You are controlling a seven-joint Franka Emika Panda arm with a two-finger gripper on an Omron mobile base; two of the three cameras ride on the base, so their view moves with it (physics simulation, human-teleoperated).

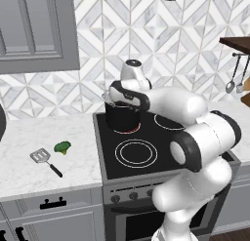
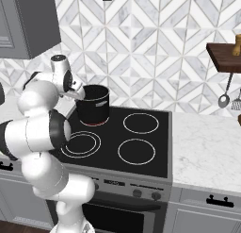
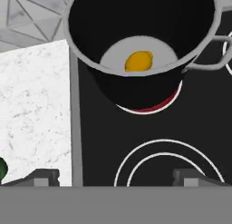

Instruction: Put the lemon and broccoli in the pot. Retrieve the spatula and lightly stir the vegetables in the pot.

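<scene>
White arm bent over the black stovetop, upper links folded low, hand raised beside the rear left burner and tipped down toward the pot. Gripper hanging above the stove's left edge, jaws wide apart, nothing between them; fingertips seen dark at the bottom of the hand view, one over the seam between counter and stove, the other over the front left burner ring.

Black pot standing upright on the rear left burner, a red glow showing under its base, silvery rim and one side handle turned toward the right in the hand view. Lemon resting on the pale pot floor, near the middle. Broccoli lying on the marble counter left of the stove, well apart from the pot. Spatula just beside the broccoli, blade toward the wall side, black handle angled toward the counter's front edge.

Patterned grey-and-white tile backsplash behind. Grey cabinet above at left, grey drawers with dark handles below. Wooden shelf at right, metal utensils hanging under it.
</scene>
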